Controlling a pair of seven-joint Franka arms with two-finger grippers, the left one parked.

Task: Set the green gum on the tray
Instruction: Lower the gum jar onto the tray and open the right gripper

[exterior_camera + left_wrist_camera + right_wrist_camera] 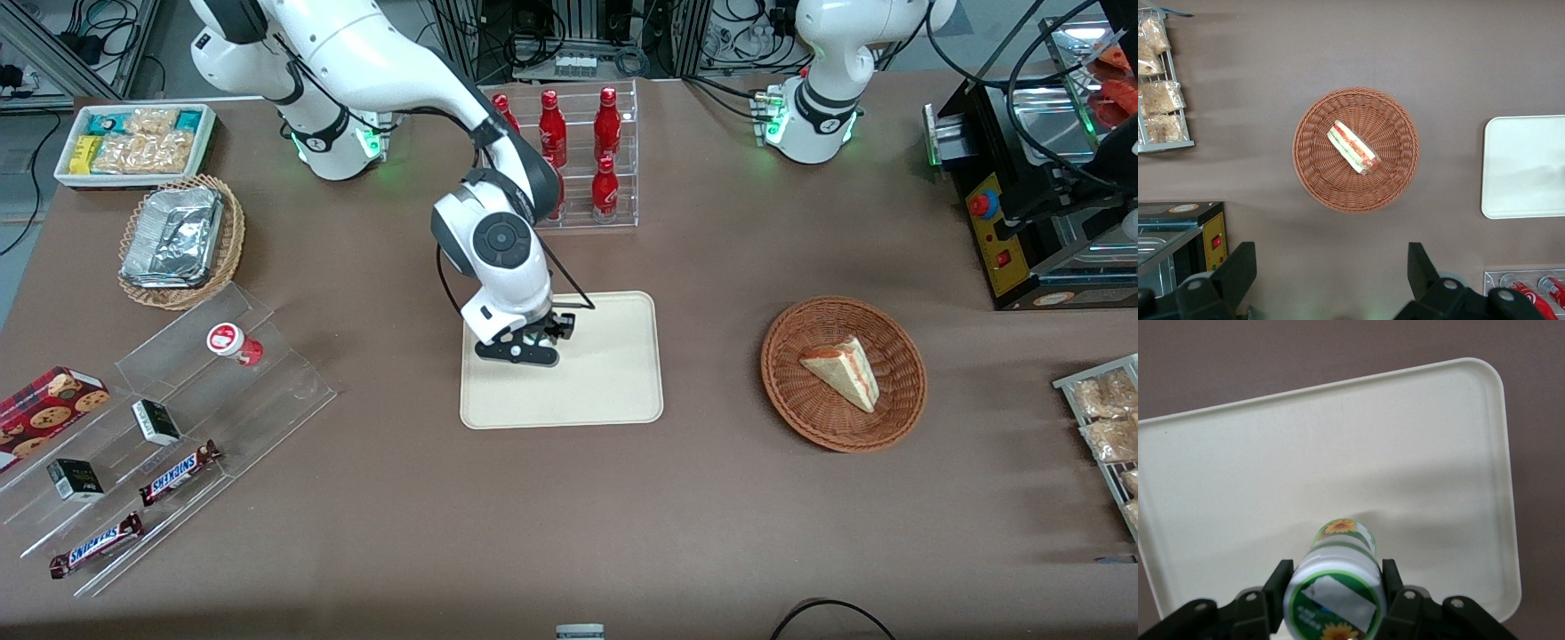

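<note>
Two Snickers bars sit nearest the front camera on a clear acrylic stepped display stand toward the working arm's end of the brown worktop, "SNICKERS" readable on the wrappers. Same stand holds the red-lidded white gum canister, standing upright, so that's the lookalike left alone.

Next out is the large flat cream-beige rectangular tray with rounded corners. The robot's black two-finger pincer hovers low over the part of it toward the working arm, clamped on the small white canister of green gum, fingers pressing both sides just under the green-rimmed lid. It's held upright, probably so it can stand once let go. Whether its base touches the tray yet is hard to tell. Label shows a sunflower; text unreadable.

Farthest out, red bottles line a clear rack.
</note>
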